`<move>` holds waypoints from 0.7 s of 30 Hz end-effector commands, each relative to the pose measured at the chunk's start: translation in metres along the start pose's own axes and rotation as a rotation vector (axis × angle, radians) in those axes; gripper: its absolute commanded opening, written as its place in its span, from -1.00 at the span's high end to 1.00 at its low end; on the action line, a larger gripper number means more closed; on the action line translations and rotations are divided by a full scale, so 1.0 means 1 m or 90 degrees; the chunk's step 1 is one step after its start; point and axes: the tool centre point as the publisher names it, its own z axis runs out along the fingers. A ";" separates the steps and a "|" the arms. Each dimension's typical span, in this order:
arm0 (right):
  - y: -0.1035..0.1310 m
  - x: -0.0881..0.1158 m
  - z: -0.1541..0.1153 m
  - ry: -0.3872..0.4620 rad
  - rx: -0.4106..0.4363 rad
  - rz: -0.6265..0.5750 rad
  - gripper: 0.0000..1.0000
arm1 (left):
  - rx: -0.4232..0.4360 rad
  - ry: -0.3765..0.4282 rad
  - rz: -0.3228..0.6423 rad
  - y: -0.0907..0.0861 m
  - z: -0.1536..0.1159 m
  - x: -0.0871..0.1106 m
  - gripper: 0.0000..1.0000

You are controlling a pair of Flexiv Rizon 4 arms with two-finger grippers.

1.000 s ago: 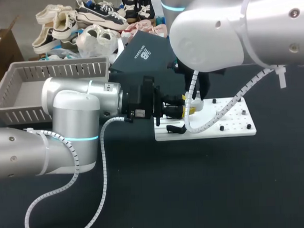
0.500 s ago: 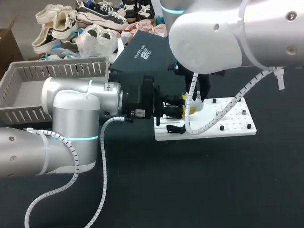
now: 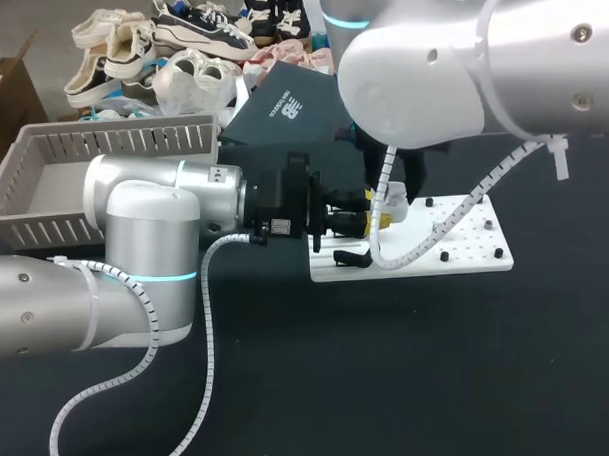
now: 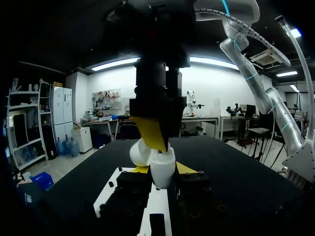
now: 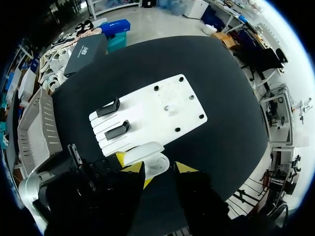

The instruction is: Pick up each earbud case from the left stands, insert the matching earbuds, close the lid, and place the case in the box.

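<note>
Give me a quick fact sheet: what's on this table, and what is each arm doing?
Left gripper: fingers shut on a white earbud case, held just above the white board
Right gripper: directly above the case, close to it; grip unclear
White board: carries two black stands, no case on either
Grey box: on the table's left side, behind the left arm

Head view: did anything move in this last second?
The right arm shifted very slightly leftward at first, its cable with it; then it kept still. The right gripper's fingers opened a little. The left gripper still holds the case over the board, and the basket has not moved.
</note>
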 end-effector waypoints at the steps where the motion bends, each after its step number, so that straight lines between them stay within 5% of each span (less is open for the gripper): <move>1: -0.012 0.002 -0.011 -0.007 -0.028 0.008 0.31 | 0.004 0.000 0.000 0.002 0.000 0.001 1.00; 13: -0.063 -0.017 -0.031 -0.022 -0.230 -0.001 0.29 | 0.004 0.000 0.000 0.002 0.000 0.001 1.00; 21: -0.082 -0.031 -0.021 -0.018 -0.288 -0.027 0.27 | 0.004 0.000 0.000 0.002 0.000 0.001 1.00</move>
